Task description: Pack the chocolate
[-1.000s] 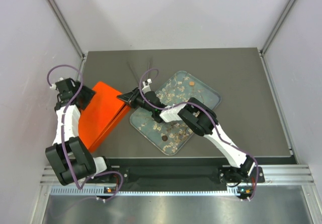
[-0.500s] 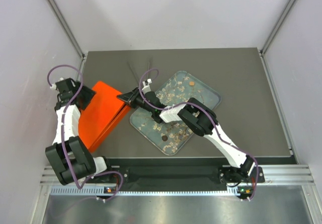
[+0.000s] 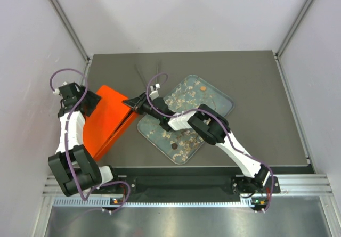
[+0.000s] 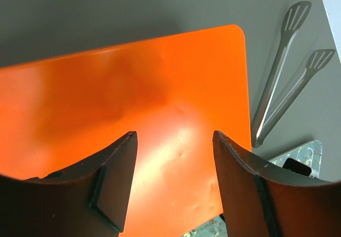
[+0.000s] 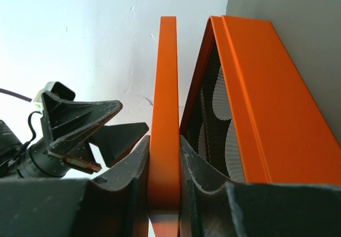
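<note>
Right gripper (image 5: 164,147): clenched on the edge of an orange lid (image 5: 164,77), one finger pressed against each face. The lid is held roughly flat, parted from the orange box (image 5: 266,98) just below it. White fluted paper cups (image 5: 214,114) are seen inside the box through the gap.

Left gripper (image 4: 175,137): released, jaws spread wide, nothing held between them. It is poised over the lid's broad outer face; contact with that face cannot be told.

Chocolate: two pieces are noted from overhead on the blue-green tray (image 3: 226,103). A caramel-brown piece (image 3: 202,88) lies toward the far side, and a dark piece (image 3: 174,146) lies near the near corner, well apart from it. Both are set among pale flowers printed on the tray.

Metal tongs (image 4: 282,82) are laid on the grey table (image 3: 256,77) beyond the box, near the tray's far-left edge.
</note>
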### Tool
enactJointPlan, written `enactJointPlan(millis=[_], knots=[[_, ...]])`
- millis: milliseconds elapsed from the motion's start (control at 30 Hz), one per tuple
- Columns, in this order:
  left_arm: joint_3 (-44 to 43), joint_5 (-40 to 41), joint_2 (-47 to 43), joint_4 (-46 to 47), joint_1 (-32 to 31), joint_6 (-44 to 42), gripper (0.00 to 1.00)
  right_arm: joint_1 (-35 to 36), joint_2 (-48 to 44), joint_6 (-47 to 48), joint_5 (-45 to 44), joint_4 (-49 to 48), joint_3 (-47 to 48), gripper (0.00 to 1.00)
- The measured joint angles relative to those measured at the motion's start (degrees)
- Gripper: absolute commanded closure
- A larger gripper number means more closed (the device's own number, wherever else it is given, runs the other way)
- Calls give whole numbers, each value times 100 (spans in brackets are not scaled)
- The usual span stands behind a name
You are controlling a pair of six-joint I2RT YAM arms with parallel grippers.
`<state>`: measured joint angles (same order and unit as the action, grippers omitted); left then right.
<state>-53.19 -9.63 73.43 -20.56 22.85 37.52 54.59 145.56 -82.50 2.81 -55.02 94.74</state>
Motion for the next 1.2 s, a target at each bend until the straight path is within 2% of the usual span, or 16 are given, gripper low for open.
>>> enactJointPlan(millis=[400,767,1067,1200], knots=[[-7,2,-101,-17,0,-20,36,37,-2,-68,-278,-426,-358,100],[-24,74,-144,-46,0,-48,37,46,-20,-13,-326,-352,-361,100],[205,201,15,26,4,-39,41,52,-76,-7,-402,-332,-507,100],[330,199,197,50,4,-37,42,52,-76,2,-400,-334,-509,96]])
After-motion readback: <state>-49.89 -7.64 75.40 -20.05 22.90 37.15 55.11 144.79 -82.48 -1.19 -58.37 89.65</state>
